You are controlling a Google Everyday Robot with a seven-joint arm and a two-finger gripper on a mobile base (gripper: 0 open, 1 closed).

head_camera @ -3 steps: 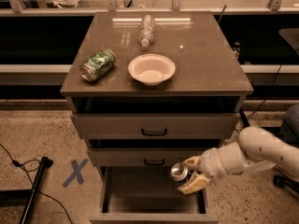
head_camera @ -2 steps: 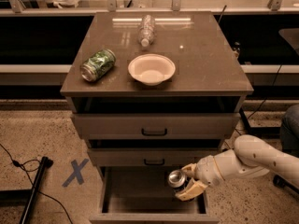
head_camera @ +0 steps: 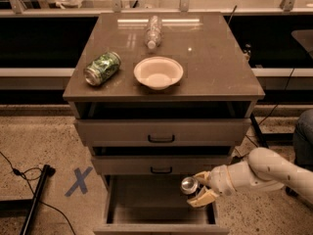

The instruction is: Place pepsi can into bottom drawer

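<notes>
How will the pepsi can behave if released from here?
The gripper, over the right side of the open bottom drawer, holds the pepsi can tilted, not upright, so it would probably roll on the flat floor. Being thin metal, it likely dents if squeezed hard.

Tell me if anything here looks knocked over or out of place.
The green can and the plastic bottle both lie on their sides on the cabinet top. Otherwise nothing odd: the gripper holds the pepsi can over the open bottom drawer.

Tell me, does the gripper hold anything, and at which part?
The gripper, over the open bottom drawer, holds the pepsi can by its sides; its silver top is free.
</notes>
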